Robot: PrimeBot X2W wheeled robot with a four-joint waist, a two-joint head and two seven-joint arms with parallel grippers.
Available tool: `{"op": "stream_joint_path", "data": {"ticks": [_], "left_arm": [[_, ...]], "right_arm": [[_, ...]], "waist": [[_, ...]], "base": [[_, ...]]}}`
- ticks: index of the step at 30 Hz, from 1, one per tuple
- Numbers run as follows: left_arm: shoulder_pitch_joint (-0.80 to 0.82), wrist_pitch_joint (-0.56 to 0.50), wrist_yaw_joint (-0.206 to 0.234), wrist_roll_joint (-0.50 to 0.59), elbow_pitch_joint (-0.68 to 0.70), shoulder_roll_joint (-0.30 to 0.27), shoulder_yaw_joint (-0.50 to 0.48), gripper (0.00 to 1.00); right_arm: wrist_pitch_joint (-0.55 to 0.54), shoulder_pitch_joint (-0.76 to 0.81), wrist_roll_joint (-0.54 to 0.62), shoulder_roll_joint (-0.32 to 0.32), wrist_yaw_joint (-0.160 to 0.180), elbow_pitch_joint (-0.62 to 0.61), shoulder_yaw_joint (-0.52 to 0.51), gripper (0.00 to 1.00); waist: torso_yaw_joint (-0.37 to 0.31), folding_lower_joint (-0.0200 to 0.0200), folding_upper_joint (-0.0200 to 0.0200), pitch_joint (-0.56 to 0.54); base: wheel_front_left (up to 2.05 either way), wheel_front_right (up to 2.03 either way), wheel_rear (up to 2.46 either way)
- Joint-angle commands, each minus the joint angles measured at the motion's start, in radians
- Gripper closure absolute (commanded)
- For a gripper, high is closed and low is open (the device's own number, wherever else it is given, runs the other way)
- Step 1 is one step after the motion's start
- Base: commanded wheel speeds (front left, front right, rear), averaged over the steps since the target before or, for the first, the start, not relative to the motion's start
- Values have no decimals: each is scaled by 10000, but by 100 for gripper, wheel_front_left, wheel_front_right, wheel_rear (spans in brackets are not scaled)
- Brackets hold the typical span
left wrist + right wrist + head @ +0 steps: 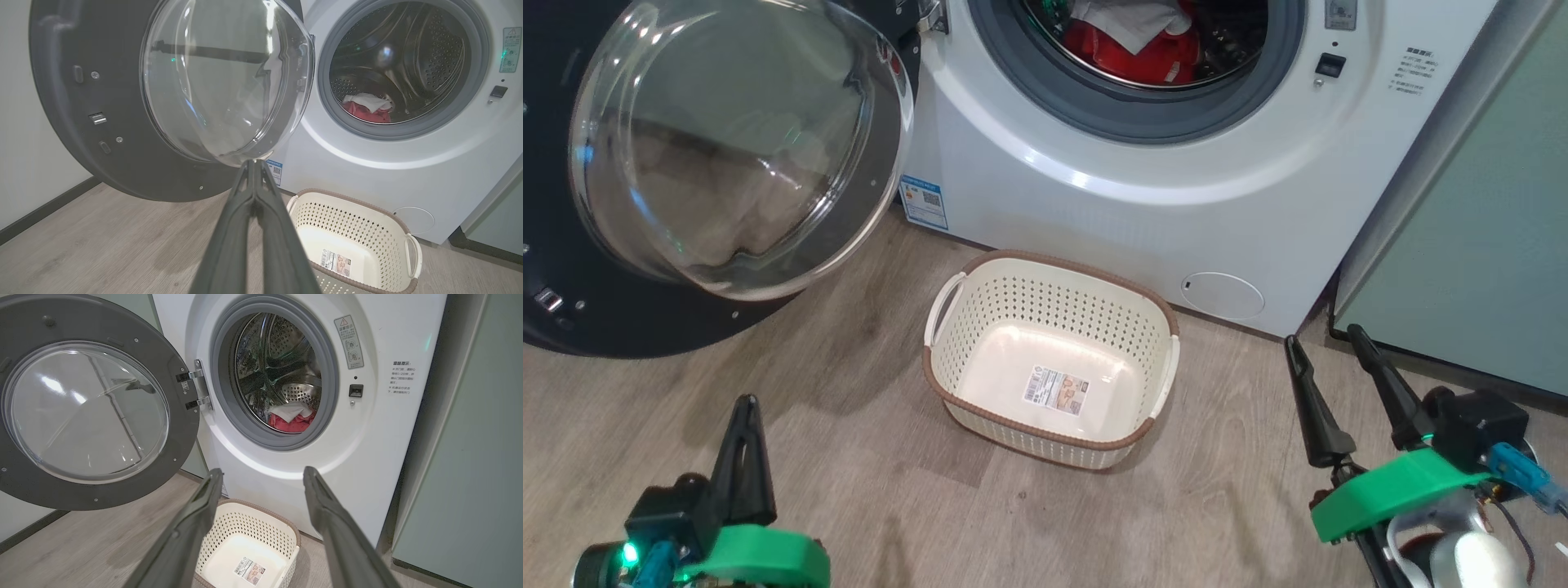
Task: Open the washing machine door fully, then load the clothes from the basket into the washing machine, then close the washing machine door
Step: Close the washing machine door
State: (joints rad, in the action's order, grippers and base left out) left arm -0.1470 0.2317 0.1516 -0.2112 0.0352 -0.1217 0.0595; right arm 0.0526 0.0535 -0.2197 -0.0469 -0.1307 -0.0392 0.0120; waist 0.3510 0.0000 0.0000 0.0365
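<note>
The washing machine door hangs wide open to the left of the white washing machine. Red and white clothes lie inside the drum. The cream basket stands on the floor before the machine, holding nothing. My left gripper is shut on nothing, low at the left, pointing toward the door. Right of the basket, my right gripper is open with nothing between its fingers.
A pale green cabinet stands close against the machine's right side. Wood-look floor spreads around the basket. A wall with a dark skirting board runs behind the open door.
</note>
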Motion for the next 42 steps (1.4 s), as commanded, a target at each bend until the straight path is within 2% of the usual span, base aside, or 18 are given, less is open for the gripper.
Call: {"op": "stream_joint_path", "data": {"ticks": [1,5,8,12,16,20,25,30,36,40,42], "left_arm": [[388,134,-27,-11,391,-153,-311,100],[433,169,-148,-168,611,-109,-261,100],[564,210,-402,-978,1022,159,-411,100],[875,252,-1108,-3217,1817,500,-951,100],[1423,163,-1810,-5882,2707,605,-1714,100],[2219,-188,-2095,-8059,3316,319,-3001,100],[3746,-675,-2142,-10266,2808,-795,-4824,100],[5463,-1344,-1848,-11739,867,-2371,-6105,100],[6998,-2272,-1598,-12600,-2336,-4053,-6618,100],[7546,-2670,-1736,-12779,-4132,-4772,-6663,100],[7850,-2734,-1783,-12992,-4909,-4898,-6795,100]], "right_arm": [[-40,-340,36,-33,0,-365,236,0],[-52,-353,42,-33,0,-385,239,0],[-64,-382,53,-33,0,-423,198,0],[-73,-424,56,-33,0,-469,146,0],[-78,-456,67,-33,0,-522,71,0],[-95,-499,76,-33,0,-570,65,0],[-142,-567,150,-33,0,-658,12,0],[-245,-676,255,-33,0,-781,49,0],[-340,-896,376,-33,0,-878,207,0],[-369,-950,419,-33,0,-913,236,0],[-388,-982,440,-33,0,-925,253,0]], "waist": [[-1,0,0,8],[-5,0,0,52],[8,0,0,127],[20,0,0,238],[76,0,0,360],[102,0,0,466],[155,0,0,618],[78,0,0,811],[-198,0,0,1109],[-345,0,0,1291],[-400,0,0,1379]], "base": [[0,0,0],[0,0,0],[0,0,0],[0,0,0],[0,0,0],[0,0,0],[0,0,0],[0,0,0],[0,0,0],[0,0,0],[0,0,0]]}}
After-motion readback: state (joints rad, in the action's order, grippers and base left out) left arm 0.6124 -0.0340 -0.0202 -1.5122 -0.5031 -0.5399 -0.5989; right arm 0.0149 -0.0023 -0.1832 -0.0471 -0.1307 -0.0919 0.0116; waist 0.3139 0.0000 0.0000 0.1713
